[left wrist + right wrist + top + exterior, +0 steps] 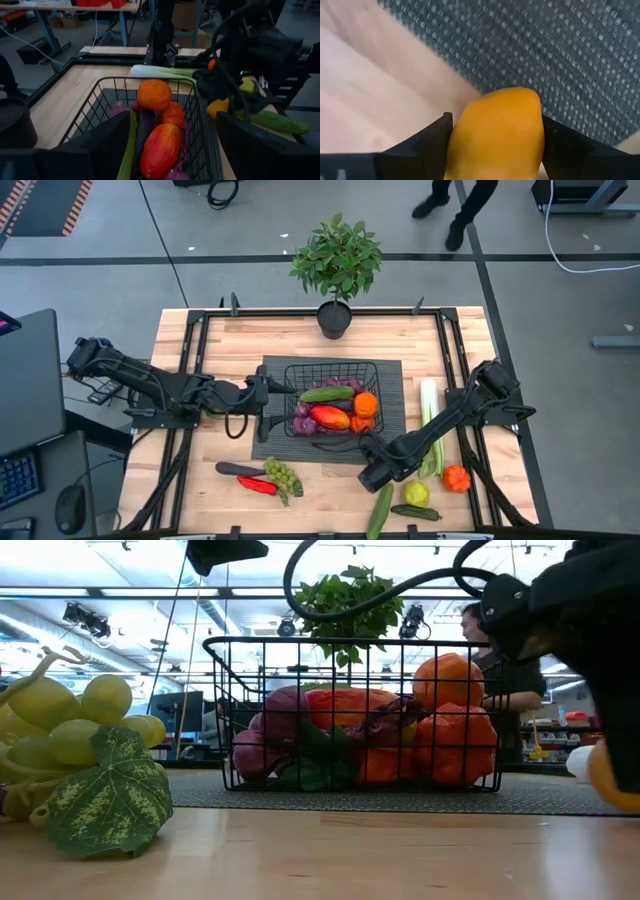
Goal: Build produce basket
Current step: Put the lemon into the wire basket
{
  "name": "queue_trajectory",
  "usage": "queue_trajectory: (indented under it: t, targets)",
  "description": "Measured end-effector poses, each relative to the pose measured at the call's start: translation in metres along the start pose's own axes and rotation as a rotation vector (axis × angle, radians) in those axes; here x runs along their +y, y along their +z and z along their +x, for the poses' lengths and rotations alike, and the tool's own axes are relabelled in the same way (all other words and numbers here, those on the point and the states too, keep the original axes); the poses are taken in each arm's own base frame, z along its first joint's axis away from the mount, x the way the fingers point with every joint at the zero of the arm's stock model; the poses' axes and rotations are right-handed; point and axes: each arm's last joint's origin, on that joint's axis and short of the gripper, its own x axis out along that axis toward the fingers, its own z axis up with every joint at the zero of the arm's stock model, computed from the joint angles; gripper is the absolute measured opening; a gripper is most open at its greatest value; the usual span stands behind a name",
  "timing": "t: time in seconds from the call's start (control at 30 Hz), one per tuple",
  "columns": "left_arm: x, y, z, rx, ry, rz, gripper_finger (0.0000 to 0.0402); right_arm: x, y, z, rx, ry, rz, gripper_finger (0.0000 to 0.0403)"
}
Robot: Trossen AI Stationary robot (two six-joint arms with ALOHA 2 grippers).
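Observation:
The black wire basket (290, 370) stands on a dark ribbed mat (392, 375) and holds a cucumber, an orange, a red pepper (161, 150) and purple onions. My right gripper (375, 470) points down at the mat's near right corner, its fingers on either side of a yellow pepper (495, 135). That pepper is hidden in the high view. My left gripper (262, 395) hovers open at the basket's left wall, holding nothing. A leek (430, 420), a lemon (416, 493), cucumbers, green grapes (284, 476), an eggplant and a red chili lie on the table. My right gripper has the yellow pepper's two opposite sides (457, 140) between its two fingers (432, 137), coming from above and pointing down. The pepper sits over the edge where the mat meets the wood. Whether it is lifted clear I cannot tell.
A potted plant (336, 265) stands at the table's far edge behind the basket. An orange-red fruit (457, 478) lies near the right edge. Bare wood lies to the mat's left and along the near edge in the middle. A person stands in the room beyond the table.

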Motion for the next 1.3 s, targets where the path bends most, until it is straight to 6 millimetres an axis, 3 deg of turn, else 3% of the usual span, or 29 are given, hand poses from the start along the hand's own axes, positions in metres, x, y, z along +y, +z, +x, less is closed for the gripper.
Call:
queue_trajectory:
  t: [0.17, 0.33, 0.5, 0.63, 1.0, 1.3]
  targets:
    - [0.0, -0.001, 0.0, 0.01, 0.001, -0.001, 0.0298, 0.001, -0.001, -0.02, 0.045, 0.089, -0.027, 0.0264]
    - [0.0, -0.002, 0.0, 0.014, 0.002, -0.018, 0.0298, -0.001, 0.002, -0.061, -0.01, 0.221, -0.067, 0.0268]
    - [0.0, -0.002, 0.0, 0.015, 0.005, -0.017, 0.0298, -0.005, 0.02, -0.107, -0.239, 0.307, -0.126, 0.0265]
    - [0.0, -0.002, 0.0, 0.015, 0.005, -0.017, 0.0298, -0.012, 0.041, -0.13, -0.431, 0.304, -0.171, 0.0268]
    - [0.0, -0.002, 0.0, 0.014, 0.005, -0.018, 0.0298, -0.019, 0.097, -0.131, -0.548, 0.221, -0.319, 0.0276]
    - [0.0, -0.005, 0.0, 0.045, 0.008, -0.037, 0.0298, -0.027, 0.117, -0.131, -0.579, 0.172, -0.353, 0.0348]
